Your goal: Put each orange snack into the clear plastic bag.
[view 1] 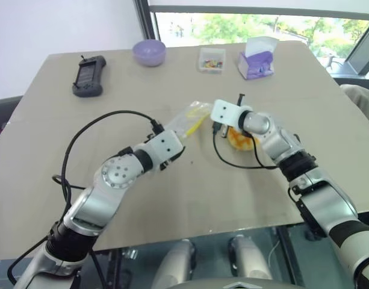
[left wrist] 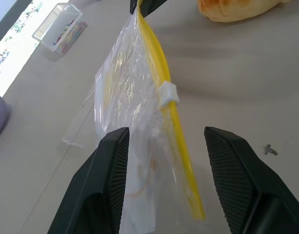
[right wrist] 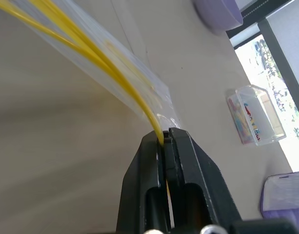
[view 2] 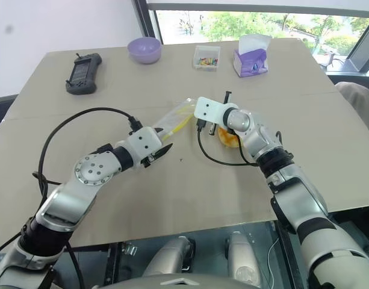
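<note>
You have your right gripper (right wrist: 167, 136) pinched on the bag's (left wrist: 134, 122) yellow strip and your left gripper (left wrist: 164, 161) gaping wide around the bag's other end, but the snack (left wrist: 234, 9) sits on the table beside it, not yet bagged.

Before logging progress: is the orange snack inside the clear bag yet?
Out. The orange snack lies bare on the table, beside the clear plastic bag that the right gripper pinches by its yellow strip.

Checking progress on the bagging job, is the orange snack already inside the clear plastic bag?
No, the orange snack lies bare on the table, beside the clear plastic bag, not inside it.
</note>
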Controlling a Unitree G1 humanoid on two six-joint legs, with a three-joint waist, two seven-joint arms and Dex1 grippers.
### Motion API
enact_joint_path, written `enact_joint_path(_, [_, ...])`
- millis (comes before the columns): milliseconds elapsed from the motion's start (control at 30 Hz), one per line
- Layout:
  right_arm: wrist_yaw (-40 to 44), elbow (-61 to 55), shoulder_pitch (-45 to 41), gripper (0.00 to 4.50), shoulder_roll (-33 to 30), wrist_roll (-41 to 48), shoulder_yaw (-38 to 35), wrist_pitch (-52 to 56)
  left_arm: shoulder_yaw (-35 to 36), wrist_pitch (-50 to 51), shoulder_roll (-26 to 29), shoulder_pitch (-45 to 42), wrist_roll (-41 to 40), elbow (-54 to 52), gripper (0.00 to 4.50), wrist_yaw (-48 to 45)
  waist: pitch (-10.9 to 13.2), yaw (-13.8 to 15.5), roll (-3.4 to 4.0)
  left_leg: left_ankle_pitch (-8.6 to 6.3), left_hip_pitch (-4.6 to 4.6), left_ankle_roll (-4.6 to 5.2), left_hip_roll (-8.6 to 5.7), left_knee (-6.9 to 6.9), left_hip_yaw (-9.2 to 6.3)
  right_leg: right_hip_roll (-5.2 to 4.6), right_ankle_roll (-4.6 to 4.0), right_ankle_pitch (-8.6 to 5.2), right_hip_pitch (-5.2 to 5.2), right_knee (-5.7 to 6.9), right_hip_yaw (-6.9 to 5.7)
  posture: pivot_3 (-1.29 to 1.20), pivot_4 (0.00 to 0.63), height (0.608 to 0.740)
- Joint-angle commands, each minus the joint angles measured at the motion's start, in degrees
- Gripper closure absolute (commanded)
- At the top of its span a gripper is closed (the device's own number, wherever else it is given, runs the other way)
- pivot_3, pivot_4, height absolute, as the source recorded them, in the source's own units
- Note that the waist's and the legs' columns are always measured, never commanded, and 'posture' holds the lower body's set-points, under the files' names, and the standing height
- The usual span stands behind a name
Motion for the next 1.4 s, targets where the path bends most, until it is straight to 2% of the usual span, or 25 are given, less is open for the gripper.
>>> enact_joint_path(33, [-0.5, -2.2, 0.0, 4.5, -0.1, 0.4, -1.0, 0.5, 1.3, 0.6, 0.5, -0.8, 1.3, -3.1, 1.93, -1.4, 0.0, 0.0, 0.0, 0.0, 0.0, 0.0, 0.0, 0.02, 0.0, 0.0, 0.0, 0.0, 0.0, 0.02, 0.0, 0.0, 0.15, 0.74])
enact_joint_path(467, [-0.5, -3.2, 0.3, 4.5, 0.9, 0.6, -0.8, 2.3, 0.8, 10.7, 1.3, -4.0, 2.0, -7.5, 1.93, -5.7, 0.0, 0.0, 0.0, 0.0, 0.01, 0.0, -0.01, 0.43, 0.0, 0.02, 0.0, 0.0, 0.0, 0.52, 0.01, 0.0, 0.15, 0.74])
enact_joint_path(800, [-0.6, -3.6, 0.4, 4.5, 1.3, 0.5, -0.8, 3.0, -0.8, 10.9, 1.8, -5.5, 4.5, -7.3, 1.93, -6.6, 0.0, 0.0, 0.0, 0.0, 0.02, -0.01, -0.01, 0.48, 0.01, 0.02, 0.0, 0.0, 0.0, 0.57, 0.03, 0.0, 0.15, 0.74])
enact_joint_path(900, [-0.7, -3.8, 0.5, 4.5, 1.2, 0.5, -0.8, 3.1, -1.3, 10.4, 1.8, -5.5, 5.2, -7.3, 2.66, -7.0, 0.0, 0.0, 0.0, 0.0, 0.02, -0.01, -0.01, 0.48, 0.01, 0.02, 0.0, 0.0, 0.0, 0.58, 0.03, 0.0, 0.15, 0.74])
enact_joint_path(1033, [-0.8, -3.9, 0.5, 4.5, 1.2, 0.4, -0.8, 3.2, -1.3, 10.0, 2.1, -5.1, 5.7, -7.0, 4.47, -7.6, 0.0, 0.0, 0.0, 0.0, 0.02, -0.01, -0.01, 0.48, 0.01, 0.02, 0.0, 0.0, 0.0, 0.58, 0.03, 0.0, 0.15, 0.74])
enact_joint_path(1367, [1.1, -4.2, 1.1, 4.5, 0.4, 0.9, -0.5, 2.8, 1.1, 5.1, 2.1, -5.4, 7.4, -2.2, 4.47, -6.3, 0.0, 0.1, 0.0, 0.0, 0.02, -0.01, -0.01, 0.48, 0.0, 0.02, 0.0, 0.0, 0.0, 0.58, 0.03, 0.0, 0.15, 0.74])
enact_joint_path(1400, [2.0, -4.8, 1.4, 4.2, 0.4, 1.9, -1.1, 2.9, 1.9, 2.5, 2.1, -5.5, 7.0, -0.5, 4.5, -6.1, 0.0, 0.1, 0.0, 0.0, 0.02, -0.01, -0.02, 0.48, 0.01, 0.02, 0.0, 0.0, 0.0, 0.58, 0.03, 0.0, 0.15, 0.74])
